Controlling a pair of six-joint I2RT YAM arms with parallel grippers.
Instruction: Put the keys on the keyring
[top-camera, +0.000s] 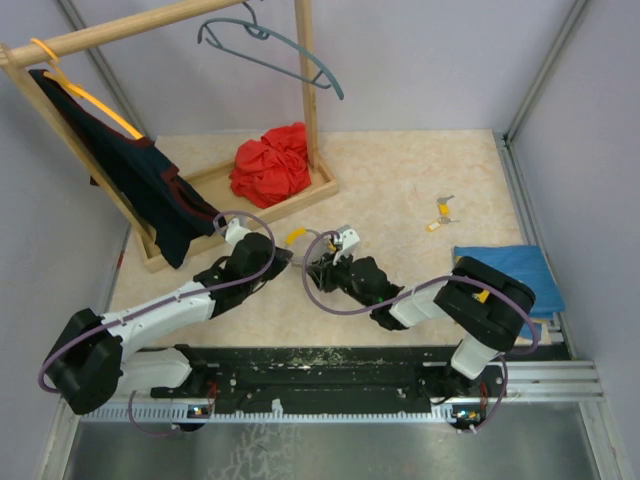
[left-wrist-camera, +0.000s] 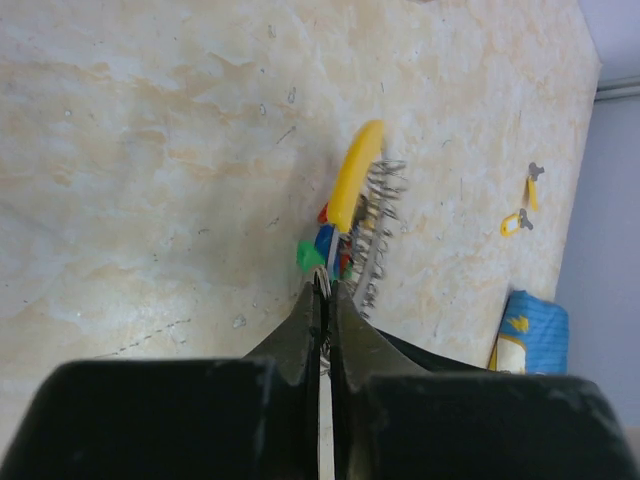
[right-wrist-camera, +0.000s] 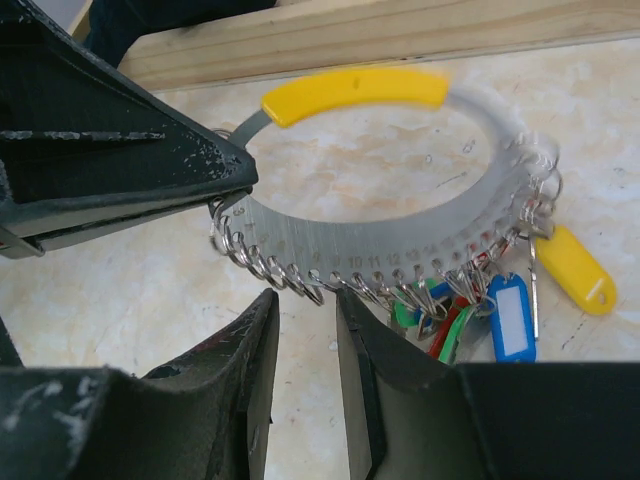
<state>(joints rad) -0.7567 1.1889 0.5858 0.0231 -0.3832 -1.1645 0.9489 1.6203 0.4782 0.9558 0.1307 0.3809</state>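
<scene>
Held in the shut left gripper (left-wrist-camera: 323, 292), the keyring (right-wrist-camera: 350, 250) is steadied over the worktop's (top-camera: 400, 170) middle so more can be hung. Below its loops (right-wrist-camera: 300, 285) the right gripper (right-wrist-camera: 305, 310) is held slightly open, empty. Some keys (right-wrist-camera: 510, 315) are hung; two loose keys (top-camera: 440, 215) are left near the right edge.

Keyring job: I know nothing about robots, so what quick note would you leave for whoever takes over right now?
Left gripper: fingers shut on the keyring, gripping its metal band.
Right gripper: fingers apart, empty, just below the ring.
Done: several tagged keys hang on the ring (blue, yellow, green, red).
Left: two yellow-tagged keys lie loose on the table, beyond the right arm; they need fetching and threading on.
</scene>
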